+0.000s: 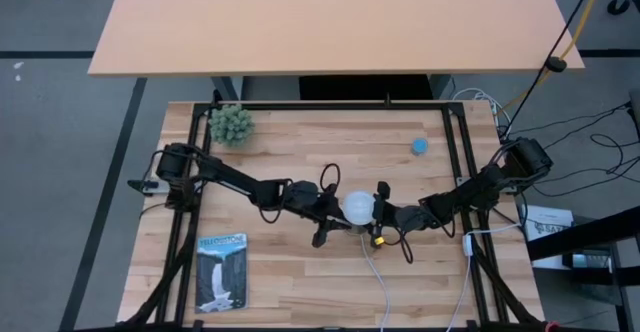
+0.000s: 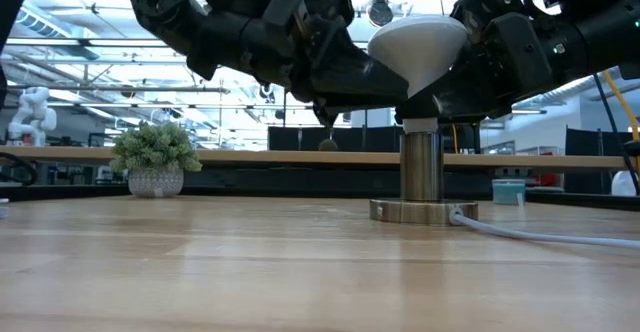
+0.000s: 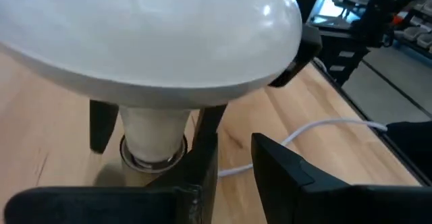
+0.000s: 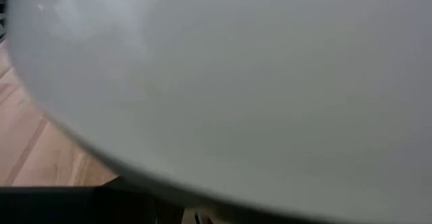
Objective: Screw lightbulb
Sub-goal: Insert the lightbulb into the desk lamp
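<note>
The white lightbulb (image 2: 418, 44) stands with its narrow base (image 3: 154, 143) in the top of the silvery socket (image 2: 421, 167), mid-table. The socket post rises from a round disc (image 2: 420, 211). My right gripper (image 1: 380, 213) reaches in from the right, and the bulb's dome (image 4: 223, 82) fills its wrist view. My left gripper (image 1: 337, 218) is close against the bulb's left side, below the dome. Its fingers (image 3: 277, 160) are a little apart, with the white cord (image 3: 324, 126) behind the gap. My right gripper has its fingers on either side of the bulb's tapering cone (image 2: 432, 100), just under the dome and above the socket. They come nearly level from the table's right. One finger (image 3: 101, 123) shows beside the neck; the bulb hides the pads. The bulb stays seated in the socket.
The socket's white cord (image 1: 377, 277) runs to the near edge. A small blue object (image 1: 419, 146) lies at the far right, a potted plant (image 1: 231, 124) at the far left and a booklet (image 1: 221, 270) at the near left. A black frame (image 1: 455, 162) edges the table.
</note>
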